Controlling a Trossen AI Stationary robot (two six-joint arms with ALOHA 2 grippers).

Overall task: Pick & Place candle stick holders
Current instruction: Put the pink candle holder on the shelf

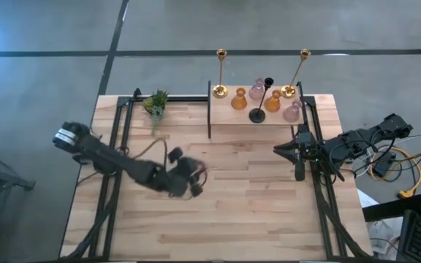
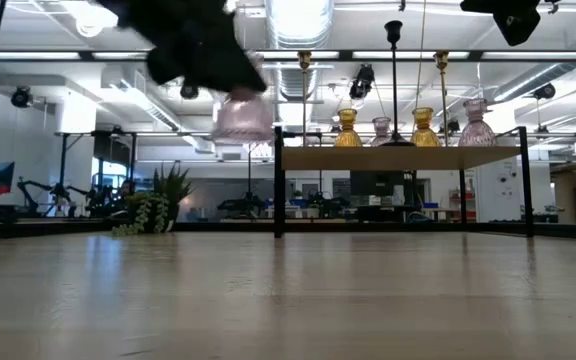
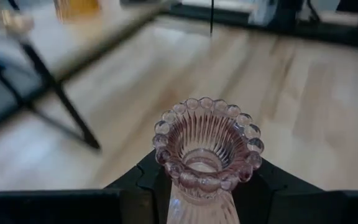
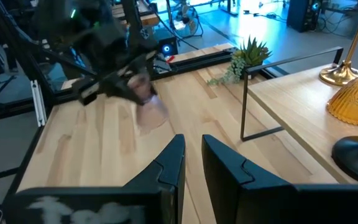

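Note:
A pink glass candle stick holder (image 3: 207, 143) with a beaded rim is held in my left gripper (image 3: 207, 186), high above the middle-left of the table (image 1: 198, 175); the low view shows it (image 2: 241, 118) well clear of the tabletop. The other holders stand on a raised shelf (image 1: 225, 113) at the far side: two tall gold ones (image 1: 221, 73) (image 1: 299, 73), two amber (image 1: 239, 99) (image 1: 272, 101), two pink (image 1: 257, 90) (image 1: 292, 112) and a black stemmed one (image 1: 259, 109). My right gripper (image 4: 192, 162) waits at the right near the shelf, open by a narrow gap, with nothing in it. My left gripper pinches the pink holder's narrow neck (image 3: 188, 196), just under the beaded cup, between its two fingers (image 3: 143, 180). The fingers come from the table's left, slanting slightly down. The holder is lifted clear, roughly upright, with its mouth up and its wide foot (image 2: 241, 132) below.
A small green plant (image 1: 156, 102) stands at the far left of the table, beside the shelf's black leg (image 1: 210, 109). Black frame rails run along both table sides (image 1: 115, 146) (image 1: 316, 190). Bare wood lies between the arms and toward the near edge.

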